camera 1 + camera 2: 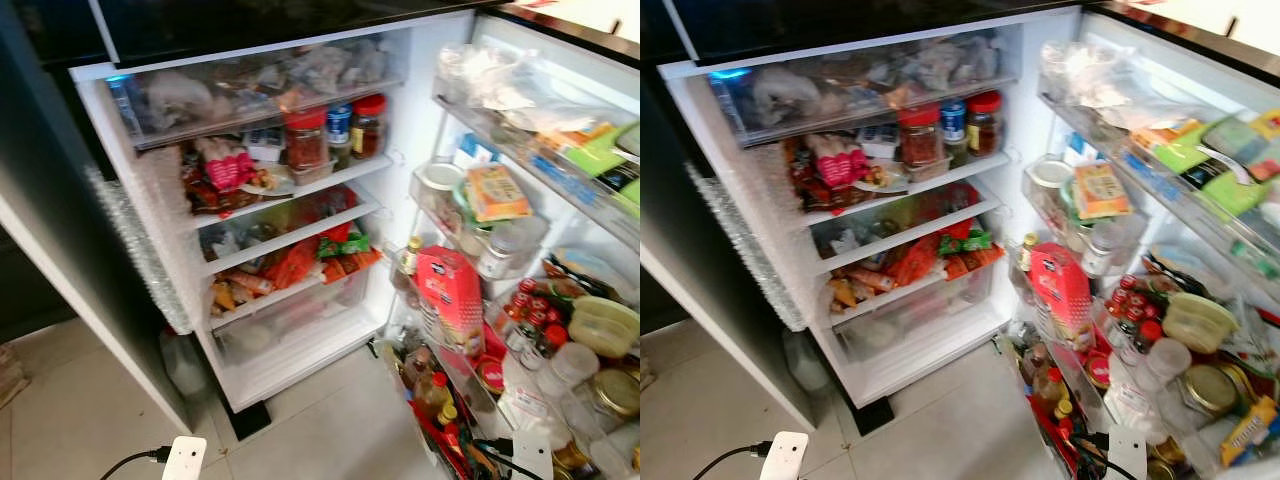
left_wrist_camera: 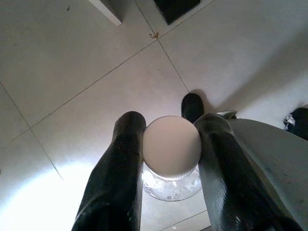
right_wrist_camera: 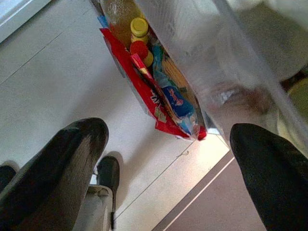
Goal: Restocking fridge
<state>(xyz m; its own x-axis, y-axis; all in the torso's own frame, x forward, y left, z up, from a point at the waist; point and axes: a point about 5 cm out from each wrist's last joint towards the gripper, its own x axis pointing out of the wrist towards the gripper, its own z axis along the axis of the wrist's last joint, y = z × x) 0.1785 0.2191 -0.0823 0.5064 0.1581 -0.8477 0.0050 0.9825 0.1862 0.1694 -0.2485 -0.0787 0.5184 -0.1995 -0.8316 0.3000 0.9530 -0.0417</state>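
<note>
We are pinching a jar (image 2: 172,159) by its white lid between the fingers of our left gripper (image 2: 168,144), holding it over the pale tiled floor (image 2: 72,72). Our right gripper (image 3: 168,149) is hanging with its fingers spread wide beside the lowest door shelf (image 3: 226,72). Ahead, the fridge (image 1: 290,200) is standing open, its shelves and door (image 1: 540,200) crowded with food and bottles.

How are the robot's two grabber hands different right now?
The left gripper is shut on a white-capped clear bottle; the right gripper is open with nothing between its fingers. The left hangs over bare floor tiles; the right hangs beside the fridge door's bottom bin. Both have two long black fingers.
</note>
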